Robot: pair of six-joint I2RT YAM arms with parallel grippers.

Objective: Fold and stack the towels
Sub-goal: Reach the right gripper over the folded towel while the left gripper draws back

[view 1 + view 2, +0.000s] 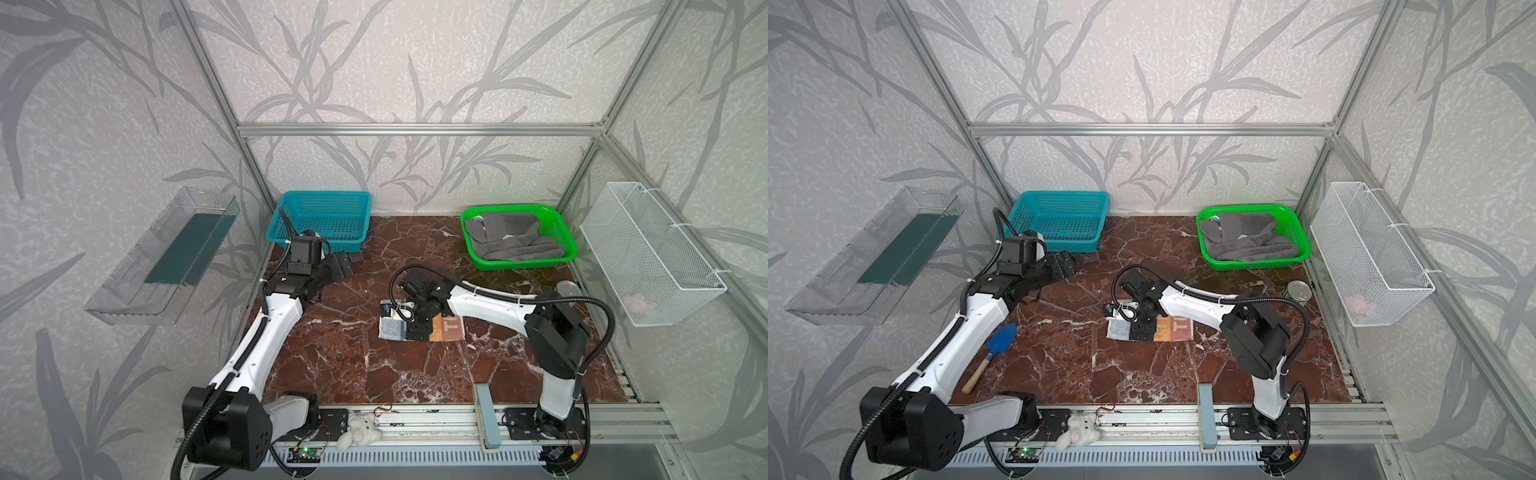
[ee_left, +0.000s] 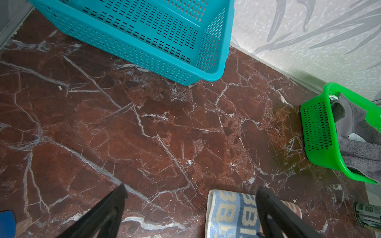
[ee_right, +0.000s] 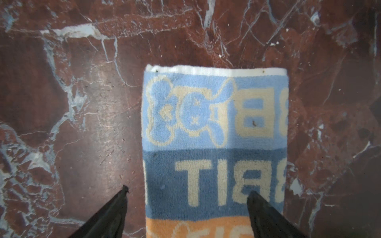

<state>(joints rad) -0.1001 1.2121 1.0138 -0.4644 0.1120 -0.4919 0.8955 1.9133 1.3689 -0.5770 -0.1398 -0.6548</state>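
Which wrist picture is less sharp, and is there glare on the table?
Right wrist view: the towel looks soft, slightly blurred, with a pale sheen on the table beside it. Left wrist view: sharper, crisp holes in the blue basket.

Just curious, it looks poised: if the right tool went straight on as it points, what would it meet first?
Probably the folded lettered towel: the open right tool points down astride its edge, half over cloth, half over the bare marble table. How high it hangs is unclear.
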